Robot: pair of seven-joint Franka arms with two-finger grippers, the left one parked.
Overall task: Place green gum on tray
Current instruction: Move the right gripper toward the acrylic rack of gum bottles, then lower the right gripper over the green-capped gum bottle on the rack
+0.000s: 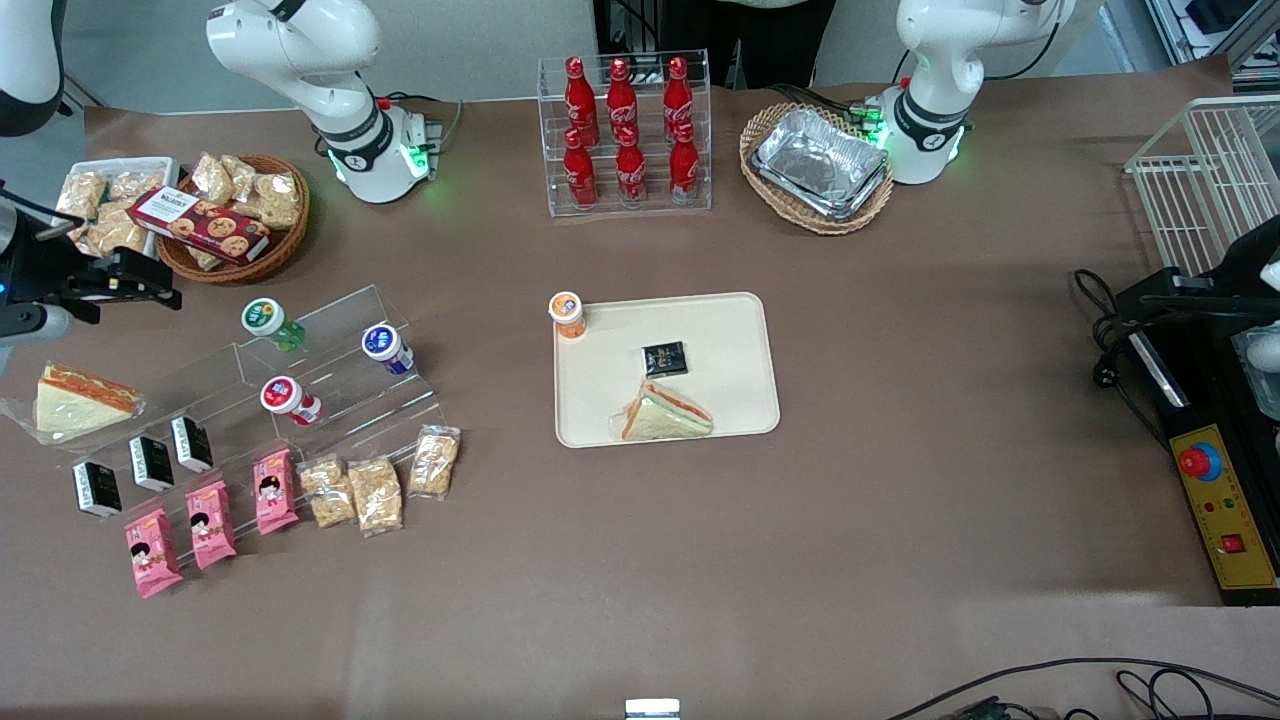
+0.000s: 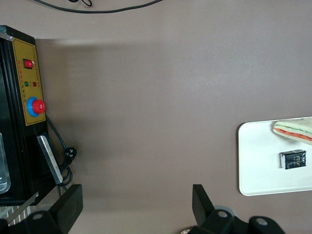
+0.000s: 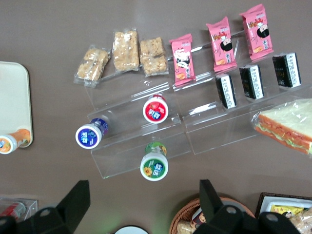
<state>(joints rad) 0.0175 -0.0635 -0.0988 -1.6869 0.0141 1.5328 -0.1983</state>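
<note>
Green gum waits on the clear stepped stand, tray not yet reached.

The small green-bodied, white-lidded green gum stands on the acrylic stand's top step; the beige rectangular tray sits mid-tabletop. The gripper hovers above, fingers apart, empty. Light, rigid, likely slick: best pinched across the body below the lid.

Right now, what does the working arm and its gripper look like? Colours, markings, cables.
The right arm is glossy white with a black band at its lowest joint and a green light glowing at the base, where thin cables run onto the table. Its gripper, at the working arm's end of the table above the snack baskets, is black and boxy; the right wrist view shows two matte black fingers, spread open.
</note>
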